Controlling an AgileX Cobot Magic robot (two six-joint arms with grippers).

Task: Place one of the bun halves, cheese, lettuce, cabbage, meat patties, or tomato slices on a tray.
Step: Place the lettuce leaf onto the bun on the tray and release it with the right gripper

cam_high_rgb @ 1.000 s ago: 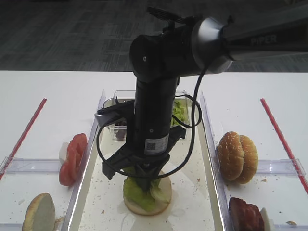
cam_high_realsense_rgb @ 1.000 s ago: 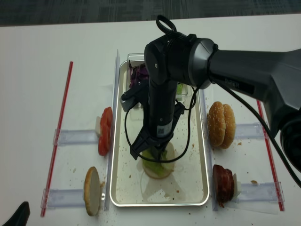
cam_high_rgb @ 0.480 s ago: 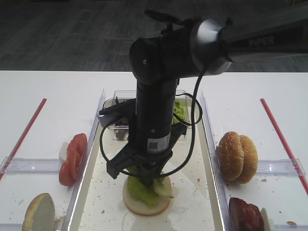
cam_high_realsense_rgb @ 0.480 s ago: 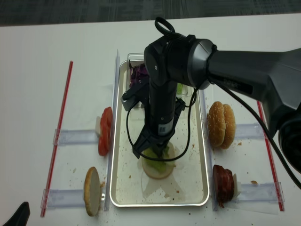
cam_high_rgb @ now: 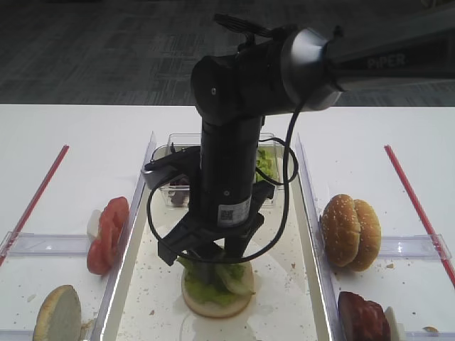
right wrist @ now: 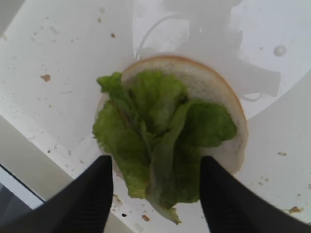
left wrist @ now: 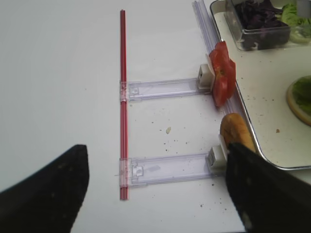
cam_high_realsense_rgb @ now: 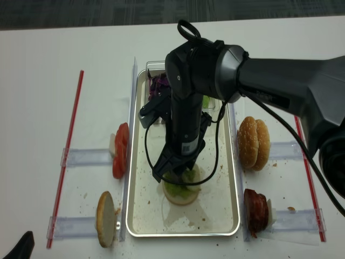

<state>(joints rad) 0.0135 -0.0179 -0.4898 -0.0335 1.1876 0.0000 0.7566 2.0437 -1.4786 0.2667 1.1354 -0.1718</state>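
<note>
Lettuce (right wrist: 160, 145) lying ruffled on a pale bun half (right wrist: 214, 97) inside the tray (cam_high_realsense_rgb: 226, 213), right tool (right wrist: 155, 194) spread astride it, pinching nothing. Light, floppy, easily torn; best pinched at the thick rib.

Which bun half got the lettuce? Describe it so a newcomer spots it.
Find the big silver-rimmed tray mid-table. On its floor, under the right gripper, lies a flat pale bun half topped with green lettuce. The other bun halves stand on edge in racks outside the tray, bare.
</note>
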